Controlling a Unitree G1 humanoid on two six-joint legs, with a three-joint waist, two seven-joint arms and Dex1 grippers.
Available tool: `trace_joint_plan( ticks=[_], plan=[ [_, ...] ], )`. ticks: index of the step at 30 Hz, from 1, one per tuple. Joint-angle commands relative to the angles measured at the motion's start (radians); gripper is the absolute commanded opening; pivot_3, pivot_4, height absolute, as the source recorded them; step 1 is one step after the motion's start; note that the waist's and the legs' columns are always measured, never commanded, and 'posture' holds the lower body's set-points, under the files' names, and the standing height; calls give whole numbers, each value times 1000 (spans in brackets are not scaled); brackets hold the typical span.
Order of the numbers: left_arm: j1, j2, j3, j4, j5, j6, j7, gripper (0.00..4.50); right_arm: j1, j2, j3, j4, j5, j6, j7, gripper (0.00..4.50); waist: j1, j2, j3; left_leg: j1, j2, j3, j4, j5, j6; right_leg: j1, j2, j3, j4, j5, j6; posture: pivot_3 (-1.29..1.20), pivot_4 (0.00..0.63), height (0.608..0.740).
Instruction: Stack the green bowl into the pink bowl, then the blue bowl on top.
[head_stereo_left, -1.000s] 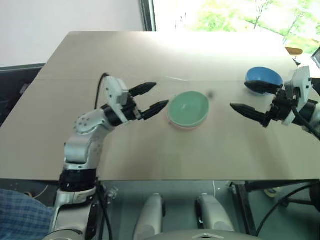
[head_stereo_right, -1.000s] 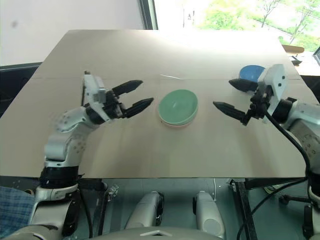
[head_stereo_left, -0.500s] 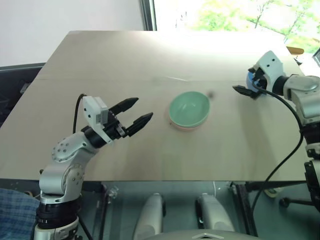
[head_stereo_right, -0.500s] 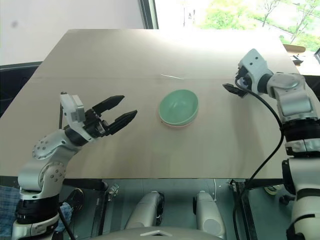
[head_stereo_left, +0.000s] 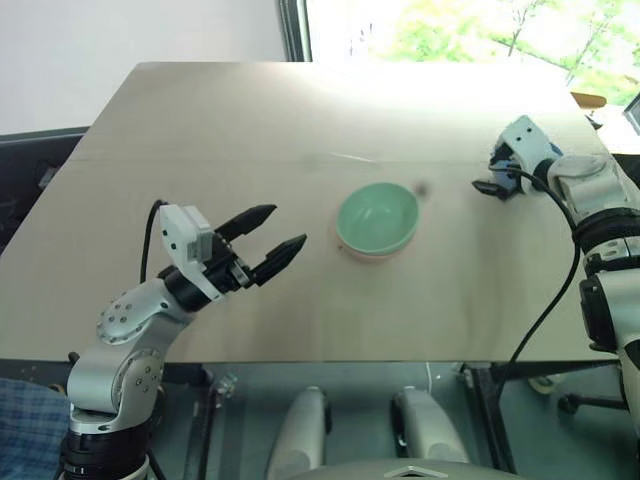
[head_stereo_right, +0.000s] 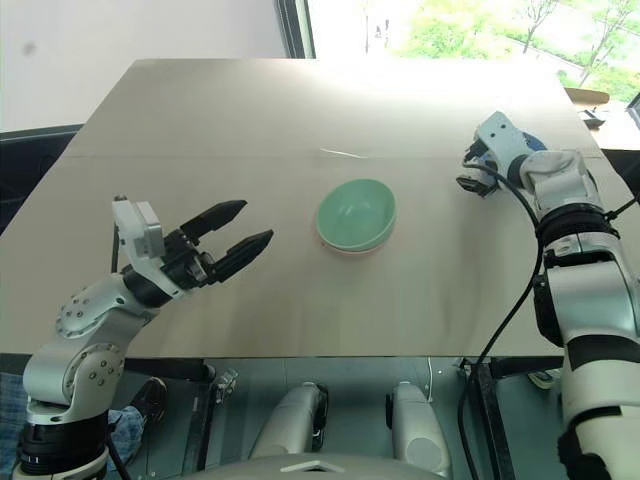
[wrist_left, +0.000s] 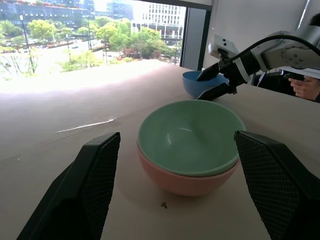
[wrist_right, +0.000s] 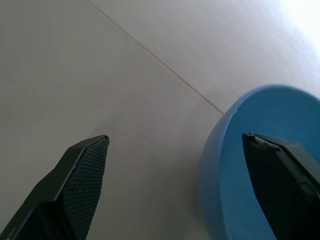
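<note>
The green bowl (head_stereo_left: 377, 215) sits nested in the pink bowl (wrist_left: 185, 184), whose rim shows just beneath it, at the middle of the table. Far to the right stands the blue bowl (wrist_right: 260, 165), upright on the table. My right gripper (wrist_right: 176, 136) is open at that bowl's near rim, one finger over the inside and the other outside; whether it touches, I cannot tell. My left gripper (head_stereo_left: 285, 227) is open and empty, held off to the left of the nested pair and pointing at it.
The tan table (head_stereo_left: 250, 120) has bare surface to the left and in front of the bowls. A window runs along the far side. In the left wrist view a person's hand (wrist_left: 306, 90) shows beyond the table's right edge.
My right arm moved down to the blue bowl at the far right. My left arm drew back from the green bowl toward the front edge. Both grippers stayed open.
</note>
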Motion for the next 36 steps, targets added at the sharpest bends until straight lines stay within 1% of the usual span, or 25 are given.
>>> trace_joint_plan(
  ticks=[1,4,7,8,10,11,13,14,15,16,17,20,24,27,29,33,36],
  plan=[
    [9,8,6,-48,-13,-10,5,3860,-47,-4,-7,36,-28,-38,-21,4500,0,0,0,0,0,0,0,0,0,0,0,0,0,0,0,0,150,740],
    [15,12,5,-49,-9,-14,3,3860,-58,2,-12,60,-41,-46,-29,4500,-2,0,0,0,0,0,0,0,0,0,0,0,0,0,0,0,150,740],
    [18,11,6,-53,-10,-15,4,3882,-65,7,-17,71,-49,-52,-29,3732,-3,0,0,0,0,1,0,0,0,0,0,1,0,0,0,0,150,740],
    [20,12,6,-53,-8,-16,4,3882,-66,7,-18,72,-51,-54,-28,3254,-3,0,0,0,0,1,0,0,0,0,0,1,0,0,0,0,150,740],
    [21,12,6,-54,-8,-16,4,3882,-66,8,-20,74,-53,-58,-26,2508,-2,0,0,0,0,1,0,0,0,0,0,1,0,0,0,0,150,740],
    [21,12,6,-54,-8,-16,5,3882,-66,8,-21,75,-53,-59,-26,1966,-2,0,0,0,0,1,0,0,0,0,0,1,0,0,0,0,150,740],
    [20,12,6,-52,-8,-17,4,3882,-65,8,-23,75,-53,-60,-25,1357,-1,0,0,0,0,1,0,0,0,0,0,1,0,0,0,0,150,740],
    [18,12,5,-50,-8,-17,3,3882,-64,8,-24,74,-53,-61,-25,1149,-1,0,0,0,0,1,0,0,0,0,0,1,0,0,0,0,150,740],
    [16,13,4,-48,-8,-17,3,3882,-62,6,-24,74,-53,-62,-26,681,-1,0,0,0,0,1,0,0,0,0,0,1,0,0,0,0,150,740],
    [14,14,1,-44,-6,-18,-1,3882,-59,3,-19,70,-59,-72,-28,315,-1,0,0,0,0,1,0,0,0,0,0,1,0,0,0,0,150,740],
    [12,15,-1,-43,-5,-18,-3,3882,-56,0,-16,66,-62,-79,-28,122,-1,0,0,0,0,1,0,0,0,0,0,1,0,0,0,0,150,740],
    [6,17,-6,-40,-9,-14,-7,3882,-46,-6,1,47,-79,-113,-13,122,-1,0,0,0,0,1,0,0,0,-1,0,1,0,0,0,0,150,740],
    [-2,24,-10,-31,-9,-14,-15,3882,-48,-9,-7,18,-84,-130,-1,122,-2,0,0,0,0,1,0,0,0,-1,0,1,0,0,0,0,150,740],
    [-10,30,-13,-26,-10,-13,-21,3882,-46,-14,-17,-63,-71,-122,38,122,-3,1,0,0,0,1,0,0,0,-1,0,1,0,0,0,0,150,740],
    [-14,34,-14,-22,-8,-13,-25,3882,-33,-17,-26,-151,-53,-107,74,122,-2,1,1,0,0,1,0,0,0,-1,0,1,0,0,0,0,150,740],
    [-15,39,-17,-12,-3,-15,-35,3882,55,-25,-41,-498,30,-6,214,122,0,1,1,0,0,0,-1,0,0,-1,0,1,0,0,0,0,150,740],
    [-15,39,-23,2,5,-23,-41,3882,160,-78,-8,-837,83,111,366,122,3,1,1,-1,0,-1,-1,0,0,-1,0,0,0,0,0,0,150,740]
  ],
)
